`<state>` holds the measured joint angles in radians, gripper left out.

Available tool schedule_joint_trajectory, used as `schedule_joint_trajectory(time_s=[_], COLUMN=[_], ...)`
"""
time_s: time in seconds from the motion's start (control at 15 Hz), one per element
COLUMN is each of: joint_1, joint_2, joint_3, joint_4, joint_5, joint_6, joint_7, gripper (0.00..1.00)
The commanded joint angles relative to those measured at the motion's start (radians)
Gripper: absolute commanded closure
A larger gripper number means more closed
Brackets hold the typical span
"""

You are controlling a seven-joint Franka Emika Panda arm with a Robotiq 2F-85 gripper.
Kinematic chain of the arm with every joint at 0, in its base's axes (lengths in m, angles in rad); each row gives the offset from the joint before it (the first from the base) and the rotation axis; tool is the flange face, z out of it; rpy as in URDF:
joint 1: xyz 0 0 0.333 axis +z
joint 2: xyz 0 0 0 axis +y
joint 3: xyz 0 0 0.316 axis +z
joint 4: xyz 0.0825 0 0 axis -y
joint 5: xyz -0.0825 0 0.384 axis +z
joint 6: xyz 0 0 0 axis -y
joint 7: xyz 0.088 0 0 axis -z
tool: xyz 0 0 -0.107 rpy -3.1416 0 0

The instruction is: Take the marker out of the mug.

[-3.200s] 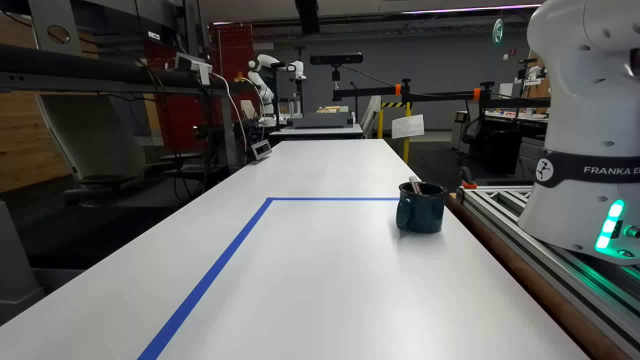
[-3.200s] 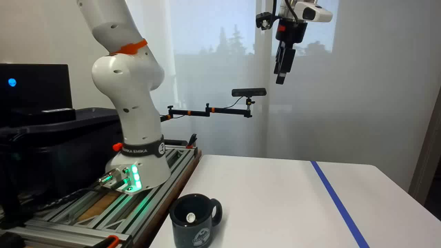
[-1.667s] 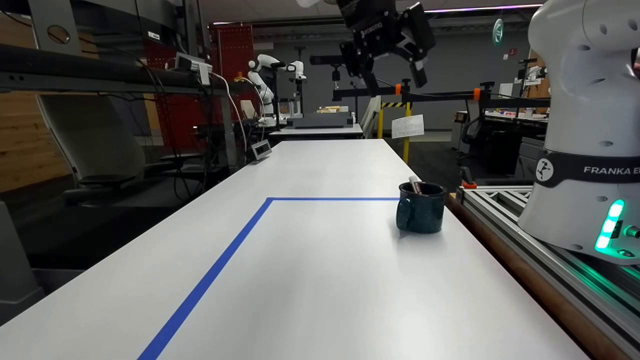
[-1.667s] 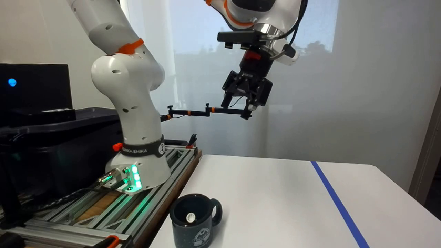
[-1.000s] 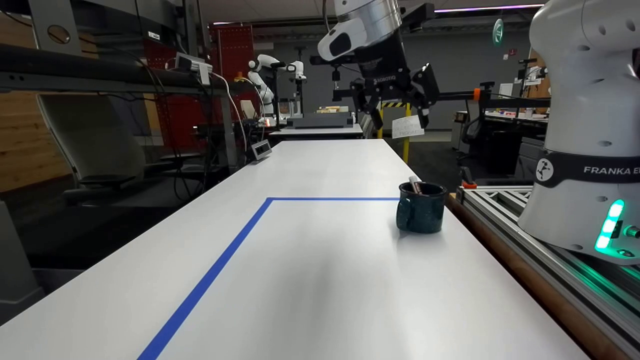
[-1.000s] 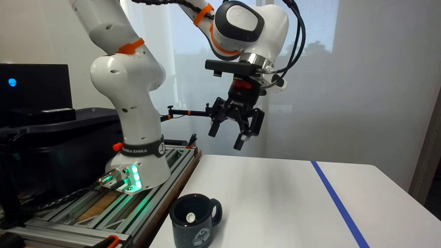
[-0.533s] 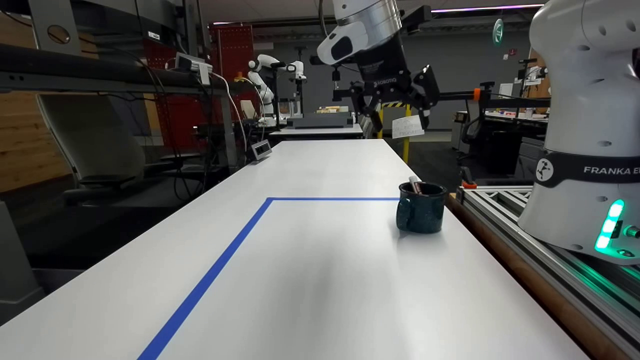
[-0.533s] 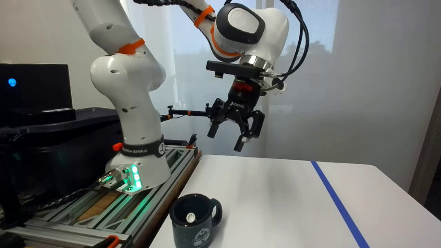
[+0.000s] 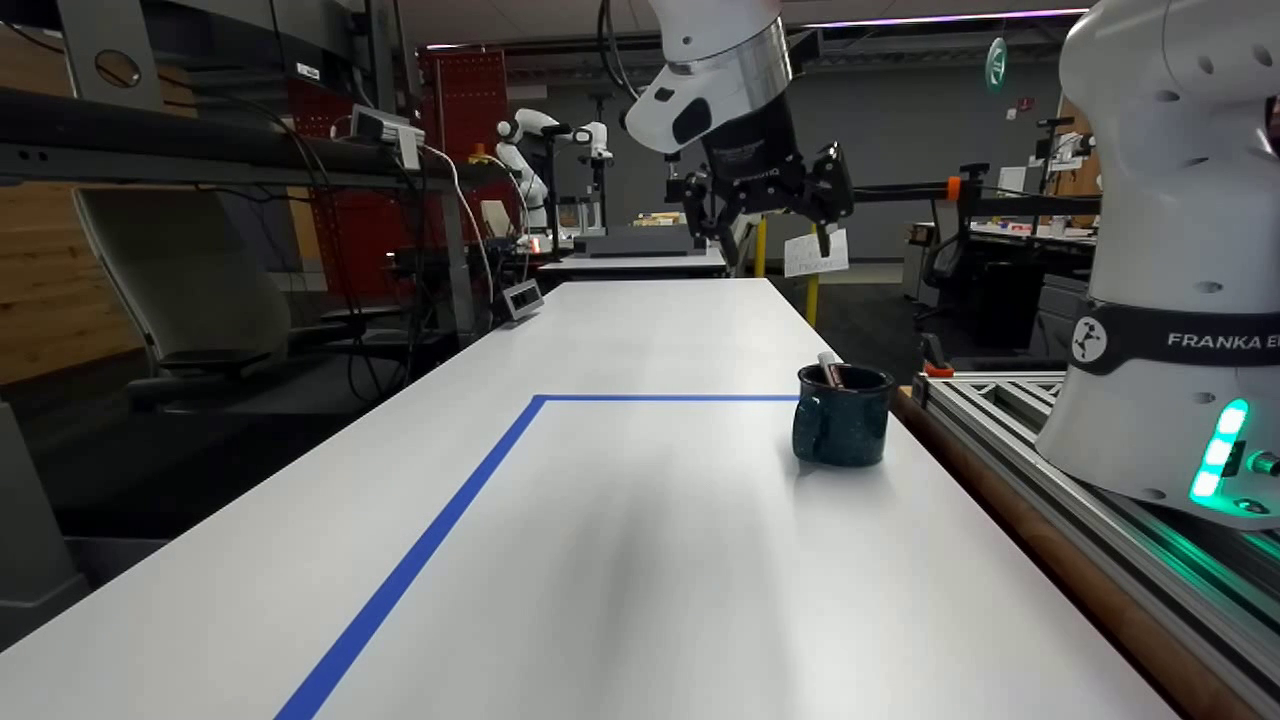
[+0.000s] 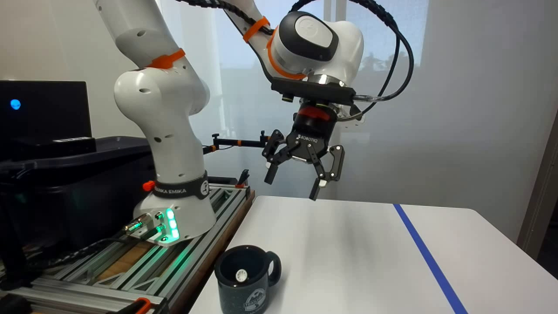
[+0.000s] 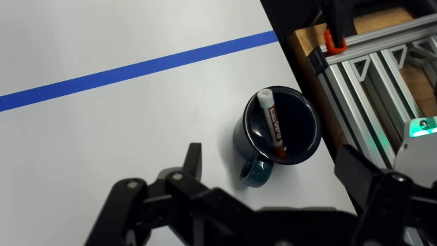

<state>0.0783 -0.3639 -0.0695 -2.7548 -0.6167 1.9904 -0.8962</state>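
Lower than before, my ROBOTIQ gripper (image 10: 290, 190) hangs clear of the mug (image 10: 241, 294), fingers (image 10: 270, 173) wide apart. I read EXPO on the marker (image 11: 272, 123) inside.

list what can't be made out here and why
Lower end of the marker: in an exterior view, hidden by the mug.
Lettering on the emblem: in an exterior view, too small to read.
Writing on the paper, which the gripper partly covers: in an exterior view, too small.
Robot base: in the wrist view, cut off by the right edge.
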Motion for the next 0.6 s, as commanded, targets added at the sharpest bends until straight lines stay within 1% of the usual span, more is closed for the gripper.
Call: schedule_joint_trajectory(time_s=[0.0, 0.27, 0.4, 0.53], joint_1=[-0.014, -0.018, -0.021, -0.024], joint_2=[0.052, 0.123, 0.15, 0.167], joint_3=[0.003, 0.004, 0.01, 0.019], joint_4=[0.0, 0.0, 0.0, 0.0], joint_5=[-0.07, -0.06, -0.054, -0.052], joint_6=[0.101, 0.18, 0.186, 0.163], joint_7=[-0.028, -0.03, -0.024, -0.008], gripper=[0.0, 0.0, 0.0, 0.0])
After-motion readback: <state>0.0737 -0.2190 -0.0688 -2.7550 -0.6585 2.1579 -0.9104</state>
